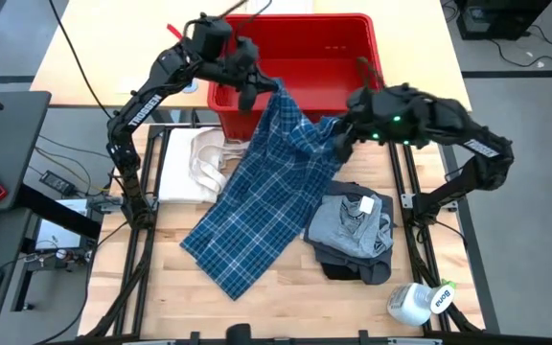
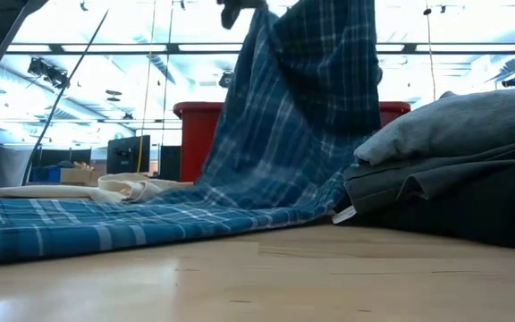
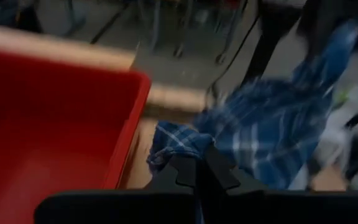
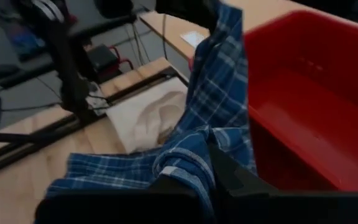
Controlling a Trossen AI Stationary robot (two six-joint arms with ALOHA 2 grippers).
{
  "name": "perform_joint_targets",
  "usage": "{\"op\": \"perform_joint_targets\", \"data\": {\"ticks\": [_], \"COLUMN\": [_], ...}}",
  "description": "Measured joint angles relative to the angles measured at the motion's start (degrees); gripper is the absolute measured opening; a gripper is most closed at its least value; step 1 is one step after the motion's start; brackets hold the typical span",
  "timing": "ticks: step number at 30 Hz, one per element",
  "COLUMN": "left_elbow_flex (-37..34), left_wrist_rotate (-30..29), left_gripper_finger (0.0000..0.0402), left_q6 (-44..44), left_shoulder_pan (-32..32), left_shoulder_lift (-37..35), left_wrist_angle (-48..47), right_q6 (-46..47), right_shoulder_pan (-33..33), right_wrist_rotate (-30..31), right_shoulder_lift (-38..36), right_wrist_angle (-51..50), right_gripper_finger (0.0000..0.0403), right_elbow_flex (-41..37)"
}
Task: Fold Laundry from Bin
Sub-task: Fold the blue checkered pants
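Plaid shirt (image 4: 213,118) bunched at the right fingers (image 4: 229,177), red bin (image 4: 316,106) beside, cream cloth (image 4: 148,118) beyond

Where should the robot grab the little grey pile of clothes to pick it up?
Probably from above, pinching the raised fold of the light grey garment on top of the folded pile. It lies flat on the table, so there's little edge to slide under. Both grippers, left and right, are busy holding the plaid shirt.

2 black jointed arms (image 1: 151,91); white lettering; green light on right.
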Motion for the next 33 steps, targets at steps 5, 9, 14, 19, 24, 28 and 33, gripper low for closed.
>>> {"op": "perform_joint_targets", "data": {"ticks": [5,9,14,19,24,28,33], "left_elbow_flex": [0.0,0.0,0.0,0.0,0.0,0.0,0.1], "left_wrist_rotate": [-9.9,-16.8,-18.3,-17.4,-11.7,-8.2,-6.1], "left_gripper_finger": [0.0004,0.0004,0.0004,0.0004,0.0004,0.0004,0.0004], "left_q6": [7.8,12.8,15.4,16.0,17.6,17.2,12.5], "left_shoulder_pan": [0.2,0.9,2.8,3.5,3.0,3.0,1.8], "left_shoulder_lift": [0.0,0.0,-0.3,-1.2,-4.2,-6.6,-7.5], "left_wrist_angle": [-13.5,-15.3,-14.8,-16.0,-15.3,-17.2,-25.8], "right_q6": [0.0,-1.0,-5.3,-3.6,-1.1,-1.3,-0.6], "right_shoulder_pan": [-1.1,-1.4,0.4,2.4,4.2,6.0,7.1], "right_wrist_rotate": [2.1,2.9,-3.3,-10.0,-12.8,-15.8,-21.7], "right_shoulder_lift": [0.0,0.0,0.0,0.0,-0.1,-0.1,0.4], "right_wrist_angle": [2.4,5.6,13.3,20.9,26.9,32.5,34.9], "right_gripper_finger": [0.0012,0.0012,0.0012,0.0012,0.0012,0.0012,0.0012], "right_elbow_flex": [-5.4,-8.3,-11.4,-15.8,-19.9,-22.2,-25.3]}}
